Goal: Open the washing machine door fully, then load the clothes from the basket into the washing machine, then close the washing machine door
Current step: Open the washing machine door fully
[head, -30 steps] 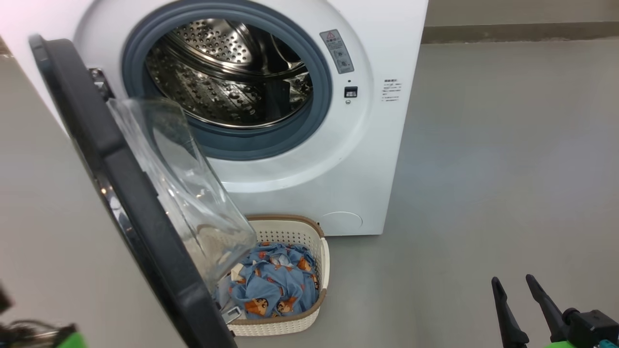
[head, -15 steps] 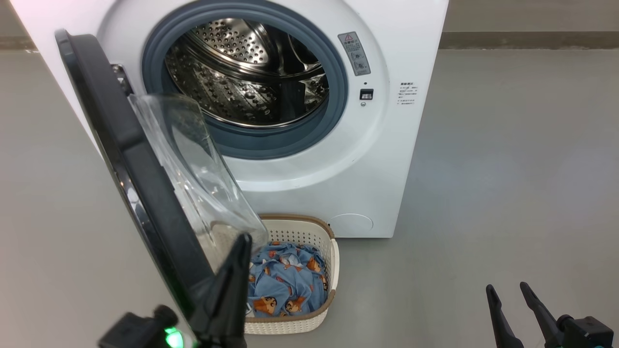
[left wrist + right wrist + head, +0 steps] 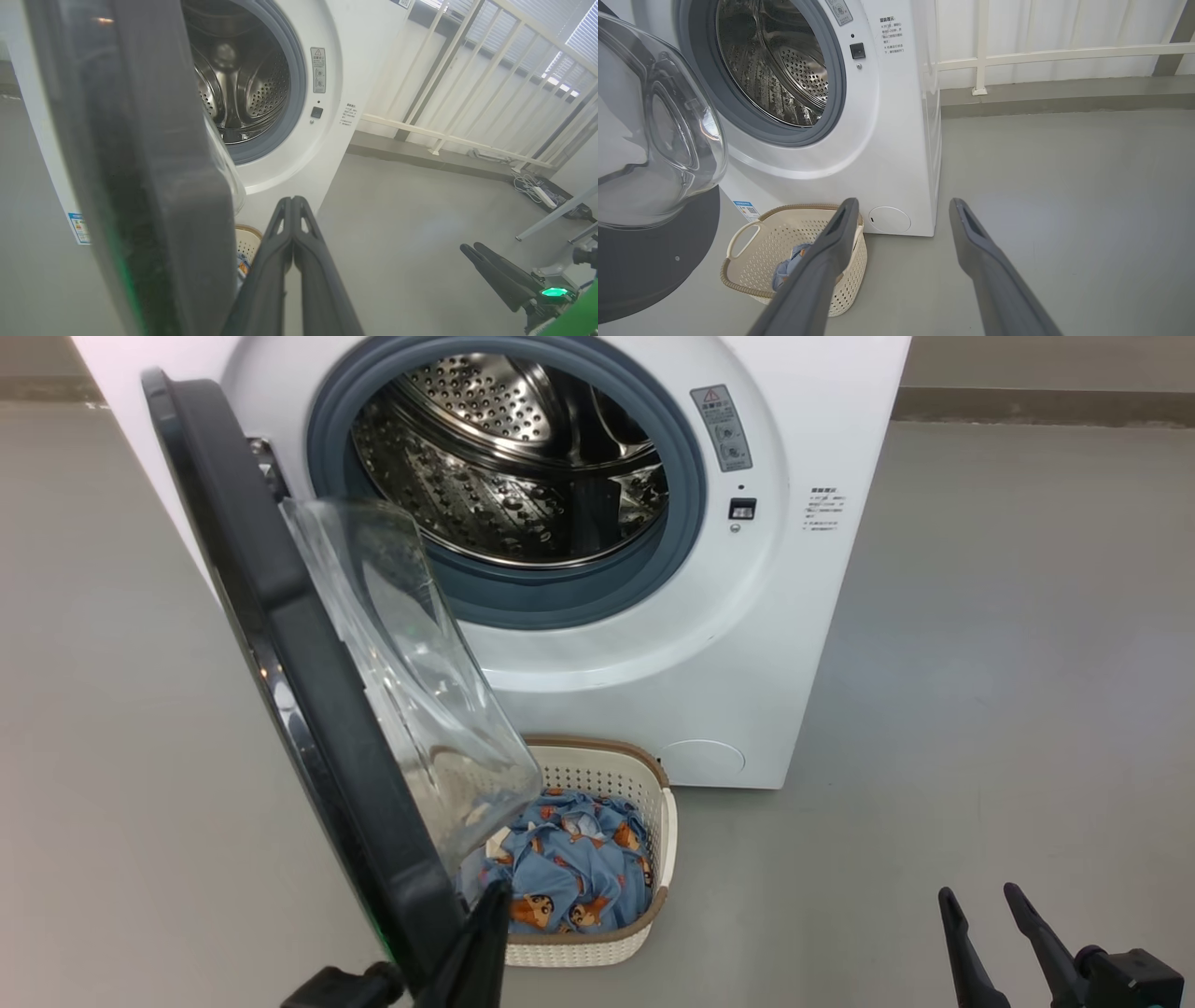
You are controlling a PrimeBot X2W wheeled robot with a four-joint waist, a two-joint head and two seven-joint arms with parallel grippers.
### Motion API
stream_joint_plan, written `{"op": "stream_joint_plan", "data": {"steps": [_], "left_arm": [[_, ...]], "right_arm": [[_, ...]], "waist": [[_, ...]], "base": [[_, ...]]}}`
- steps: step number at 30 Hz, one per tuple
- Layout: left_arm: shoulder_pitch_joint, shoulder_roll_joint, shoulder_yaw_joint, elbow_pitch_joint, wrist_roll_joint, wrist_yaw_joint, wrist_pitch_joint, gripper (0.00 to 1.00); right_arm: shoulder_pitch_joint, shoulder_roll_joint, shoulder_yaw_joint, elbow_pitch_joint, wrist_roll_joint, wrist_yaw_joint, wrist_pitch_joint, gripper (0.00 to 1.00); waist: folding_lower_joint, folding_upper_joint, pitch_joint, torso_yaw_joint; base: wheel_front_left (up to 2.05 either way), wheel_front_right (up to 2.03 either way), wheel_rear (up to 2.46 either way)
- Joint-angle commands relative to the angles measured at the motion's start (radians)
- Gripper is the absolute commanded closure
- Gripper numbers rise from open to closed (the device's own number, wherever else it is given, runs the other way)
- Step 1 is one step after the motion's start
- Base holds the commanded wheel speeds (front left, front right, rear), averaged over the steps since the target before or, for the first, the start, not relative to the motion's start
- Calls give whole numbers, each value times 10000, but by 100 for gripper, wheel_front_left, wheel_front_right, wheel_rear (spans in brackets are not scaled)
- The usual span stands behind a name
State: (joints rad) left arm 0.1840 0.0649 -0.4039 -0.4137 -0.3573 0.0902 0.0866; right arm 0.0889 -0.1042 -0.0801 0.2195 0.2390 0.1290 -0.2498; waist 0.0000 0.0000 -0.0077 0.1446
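The left gripper [image 3: 292,201] has two long dark-grey tapering fingers [image 3: 266,280], slotted near the tips; behind the right gripper [image 3: 978,893] fingers, a black block [image 3: 1134,975] and green light [image 3: 553,292].

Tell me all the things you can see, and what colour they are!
washing machine: one, white, on the floor
washing machine door: one, black rim and clear glass, swung open at left
drum: one, shiny steel, inside the machine
gasket: one, grey, around the opening
basket: one, cream with brown rim, on the floor before the machine
clothes: one bundle, light blue with orange figures, in the basket
floor: one, grey, all around
railing: one, white, right of the machine
left gripper: one, dark, shut, beside the door's lower edge
right gripper: one, dark, open, lower right
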Motion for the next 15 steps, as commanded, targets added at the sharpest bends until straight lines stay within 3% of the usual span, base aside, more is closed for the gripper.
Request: {"op": "stream_joint_plan", "data": {"steps": [1,15], "left_arm": [[-463,-55,390,-165,185,141,-153,100],[-1067,-103,589,704,556,1039,-552,100]], "right_arm": [[-80,-132,186,-213,-12,17,-120,0],[-46,-71,155,-161,12,17,-120,0]], "waist": [[0,0,28,76],[0,0,142,689]], "base": [[0,0,0],[0,0,0]]}}
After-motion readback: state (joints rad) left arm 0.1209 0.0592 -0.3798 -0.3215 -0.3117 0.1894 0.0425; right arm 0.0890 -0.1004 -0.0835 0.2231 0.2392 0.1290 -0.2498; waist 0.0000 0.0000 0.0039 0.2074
